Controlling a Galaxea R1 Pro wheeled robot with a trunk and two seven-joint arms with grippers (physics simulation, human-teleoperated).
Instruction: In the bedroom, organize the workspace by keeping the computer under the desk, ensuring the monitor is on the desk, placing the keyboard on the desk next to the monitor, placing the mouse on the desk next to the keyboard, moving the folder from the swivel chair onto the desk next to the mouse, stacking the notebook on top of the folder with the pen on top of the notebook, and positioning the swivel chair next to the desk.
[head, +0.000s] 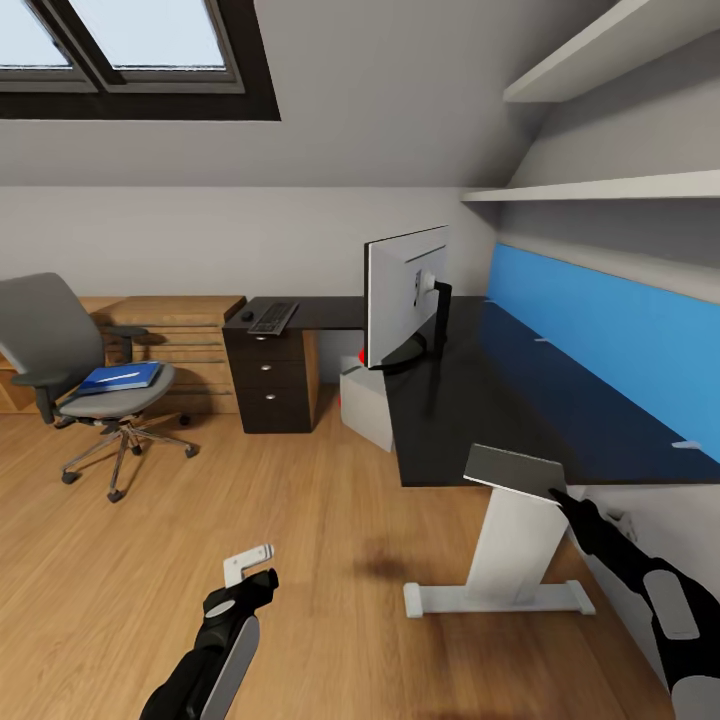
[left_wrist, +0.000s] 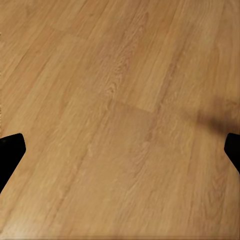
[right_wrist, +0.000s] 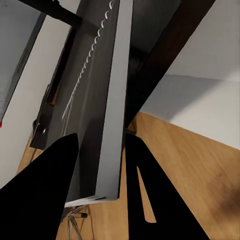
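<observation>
My right gripper (head: 558, 494) is shut on the edge of the grey notebook (head: 514, 470), holding it just above the near corner of the black desk (head: 520, 400). In the right wrist view the dark fingers (right_wrist: 50, 175) clamp the notebook (right_wrist: 112, 90), whose spiral binding shows. The monitor (head: 404, 297) stands on the desk, with the keyboard (head: 272, 317) and the small mouse (head: 243, 316) at the far end. Under the desk stands the grey computer (head: 366, 402). On the swivel chair (head: 70, 350) at the left lies the blue folder (head: 120, 377) with a thin white pen (head: 124, 374) on it. My left gripper (head: 254, 570) hangs open over the floor (left_wrist: 120, 120).
A black drawer unit (head: 268, 385) carries the desk's far end, beside a wooden chest of drawers (head: 180, 345). A white desk leg (head: 510, 560) stands close in front of my right arm. A blue wall panel (head: 610, 340) and shelves (head: 600, 188) line the right wall.
</observation>
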